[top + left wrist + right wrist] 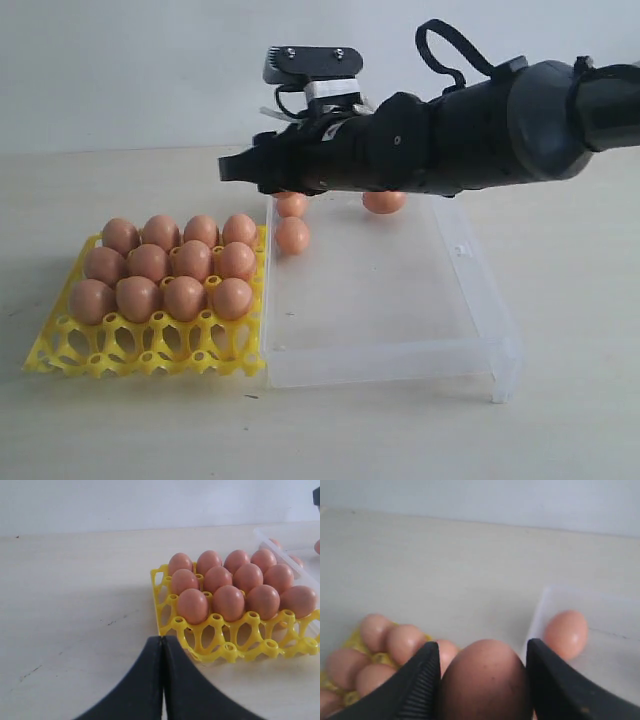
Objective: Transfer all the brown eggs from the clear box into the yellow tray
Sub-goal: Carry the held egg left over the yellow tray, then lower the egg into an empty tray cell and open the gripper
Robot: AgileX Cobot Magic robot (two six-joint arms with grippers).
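My right gripper (483, 652) is shut on a brown egg (482, 682), one finger on each side of it. In the exterior view this gripper (238, 168) hangs above the far left corner of the clear box (400, 352), pointing toward the yellow tray (150, 352); the held egg is mostly hidden there. Three brown eggs (292, 236) lie at the far end of the box. The tray holds several eggs (160, 265) in its three back rows. My left gripper (163, 641) is shut and empty, well above the table in front of the tray (225, 650).
The tray's front row of cups (140, 352) holds no eggs. The box stands right against the tray's right side, with a small latch (460, 245) on its right wall. A plain pale wall rises behind the table.
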